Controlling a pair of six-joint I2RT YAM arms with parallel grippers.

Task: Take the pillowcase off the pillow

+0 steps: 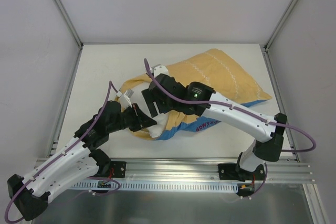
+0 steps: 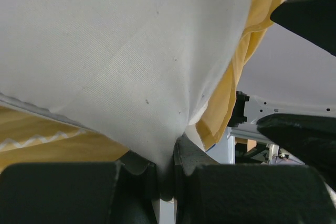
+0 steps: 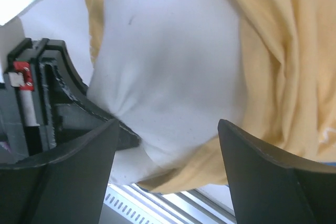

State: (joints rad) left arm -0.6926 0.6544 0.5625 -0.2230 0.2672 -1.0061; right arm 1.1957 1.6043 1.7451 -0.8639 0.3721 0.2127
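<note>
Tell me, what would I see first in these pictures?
The big yellow-orange pillowcase lying across the table catches the eye first, with both arms meeting at its near left end. Up close, the left fingers pinch a fold of the white pillow. The right fingers hang open over the pillow, with yellow cloth bunched beside it.

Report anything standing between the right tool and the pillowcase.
Nothing visible does. The right tool is open over the bare white pillow, with the yellow pillowcase folds exposed right beside it. The left tool, shut on the pillow, sits off to the other side, not between.
</note>
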